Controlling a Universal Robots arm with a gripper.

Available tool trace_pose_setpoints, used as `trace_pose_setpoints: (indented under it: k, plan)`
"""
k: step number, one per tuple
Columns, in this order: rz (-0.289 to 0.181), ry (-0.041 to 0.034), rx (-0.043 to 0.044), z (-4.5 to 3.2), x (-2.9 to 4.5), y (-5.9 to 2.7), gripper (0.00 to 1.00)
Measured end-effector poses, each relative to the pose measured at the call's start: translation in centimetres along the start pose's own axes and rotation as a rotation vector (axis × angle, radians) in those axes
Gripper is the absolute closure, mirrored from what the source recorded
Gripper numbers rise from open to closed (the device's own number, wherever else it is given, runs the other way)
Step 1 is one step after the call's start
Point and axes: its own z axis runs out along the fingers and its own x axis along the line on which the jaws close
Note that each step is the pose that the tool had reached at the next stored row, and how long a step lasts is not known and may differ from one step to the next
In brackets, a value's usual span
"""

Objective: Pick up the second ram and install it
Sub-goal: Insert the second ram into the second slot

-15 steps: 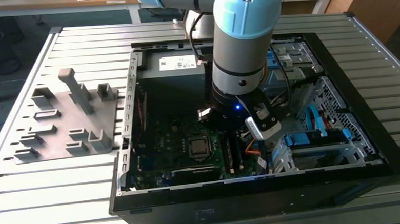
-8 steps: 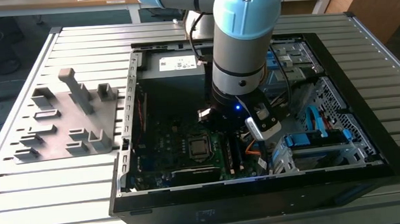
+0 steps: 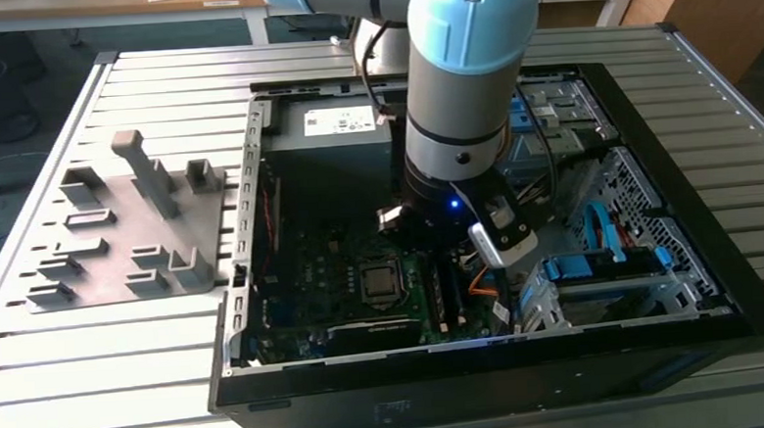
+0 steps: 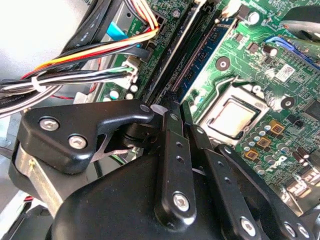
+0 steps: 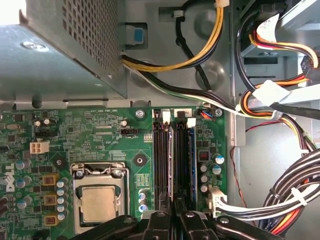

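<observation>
The arm is deep inside the computer case (image 3: 700, 286), pincer (image 4: 176, 107) pinched narrow on the second ram (image 5: 170, 165), which stands edge-on in the memory slots (image 5: 161, 160) beside the processor socket (image 5: 98, 200). Risk here, I reckon: if the stick sits slightly skewed, pressing could jam it, and the cable bundle (image 4: 75, 70) lies close by.

- In the exterior view the arm (image 3: 461, 102) covers the middle of the open computer case (image 3: 698, 256), and we can see part of the claw beneath it.
- In both wrist views the claw (image 5: 172, 212) runs off the picture's edge.
- Its fingertips (image 4: 172, 102) hide the near end of the memory slots (image 5: 172, 160); we cannot tell whether the second ram sits between them.
</observation>
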Motion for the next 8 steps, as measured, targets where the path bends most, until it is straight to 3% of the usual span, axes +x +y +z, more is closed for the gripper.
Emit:
trace_pose_setpoints:
  k: [8]
  plan:
    - [-0.006, 0.0, 0.0, -0.08, 0.02, 0.0, 0.86]
